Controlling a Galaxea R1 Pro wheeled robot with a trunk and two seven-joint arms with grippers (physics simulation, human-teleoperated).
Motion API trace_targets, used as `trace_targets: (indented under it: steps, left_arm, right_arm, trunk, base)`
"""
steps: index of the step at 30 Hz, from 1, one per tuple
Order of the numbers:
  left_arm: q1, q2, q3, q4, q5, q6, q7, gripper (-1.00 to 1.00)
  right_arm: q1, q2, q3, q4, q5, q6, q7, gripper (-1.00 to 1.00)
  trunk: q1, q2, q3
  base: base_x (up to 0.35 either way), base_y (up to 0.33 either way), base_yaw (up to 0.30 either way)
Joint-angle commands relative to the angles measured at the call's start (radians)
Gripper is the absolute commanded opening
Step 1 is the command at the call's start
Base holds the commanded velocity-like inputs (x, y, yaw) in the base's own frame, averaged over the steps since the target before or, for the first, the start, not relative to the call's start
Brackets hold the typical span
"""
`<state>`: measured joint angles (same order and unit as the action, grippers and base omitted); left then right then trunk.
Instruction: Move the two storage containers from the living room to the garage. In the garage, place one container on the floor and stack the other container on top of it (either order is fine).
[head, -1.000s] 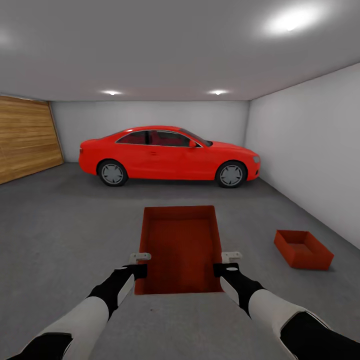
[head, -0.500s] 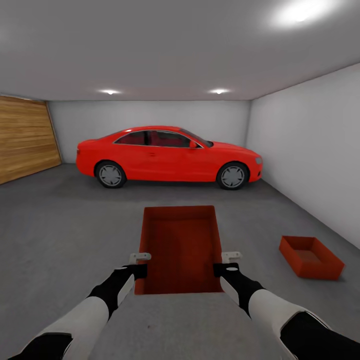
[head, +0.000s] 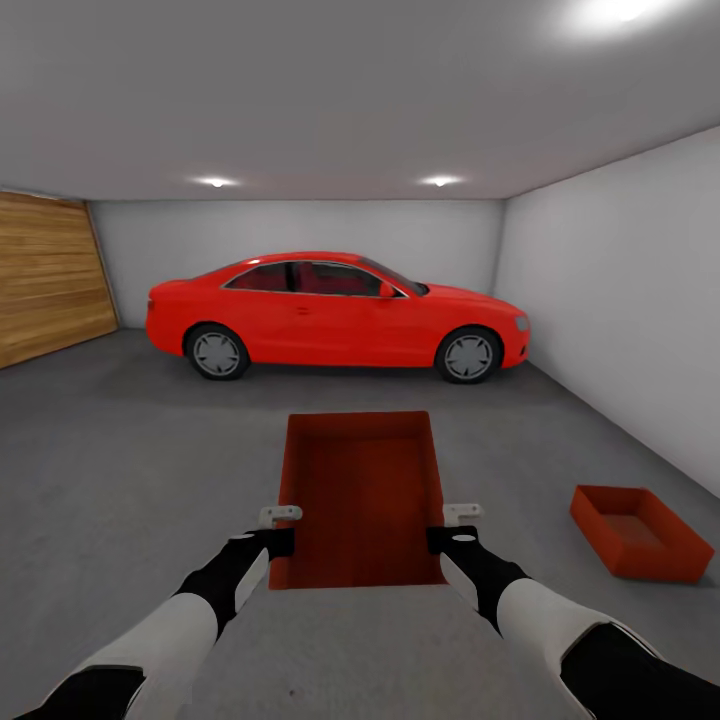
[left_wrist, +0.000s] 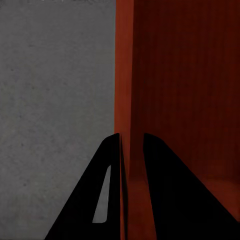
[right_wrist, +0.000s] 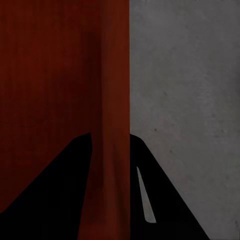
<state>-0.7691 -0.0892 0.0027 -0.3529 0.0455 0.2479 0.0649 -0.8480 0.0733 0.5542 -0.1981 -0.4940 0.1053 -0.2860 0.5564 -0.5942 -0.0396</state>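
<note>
Head view had both arms carrying one container (head: 362, 497) above the garage floor (head: 120, 460), left gripper (head: 282, 530) and right gripper (head: 446, 528) each clamped on a side wall. Second container (head: 640, 533) sat on the concrete to the right. Next up, I'd guess: steer right and lower it on top.

Matt speckled concrete floor (head: 120, 470), glossy red car (head: 335, 312) paint, finely ribbed orange-red bin (head: 362, 495) walls, wood-plank door (head: 45, 275)
</note>
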Motion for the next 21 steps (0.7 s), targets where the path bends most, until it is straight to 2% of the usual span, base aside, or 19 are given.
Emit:
trace_targets:
  steps: [1,21]
  left_arm:
    - [-0.001,-0.001,-0.009,-0.005,0.004,-0.009,0.009,-1.00]
    - [-0.001,-0.001,-0.009,-0.005,0.004,-0.009,0.009,-1.00]
  right_arm:
    - [0.000,0.002,0.030,0.000,-0.037,0.007,0.021,-1.00]
    - [0.000,0.002,0.030,0.000,-0.037,0.007,0.021,-1.00]
  trunk:
    - [0.001,-0.002,-0.002]
    - [0.001,-0.002,-0.002]
  base:
    - [0.321,0.000,0.000]
    - [0.321,0.000,0.000]
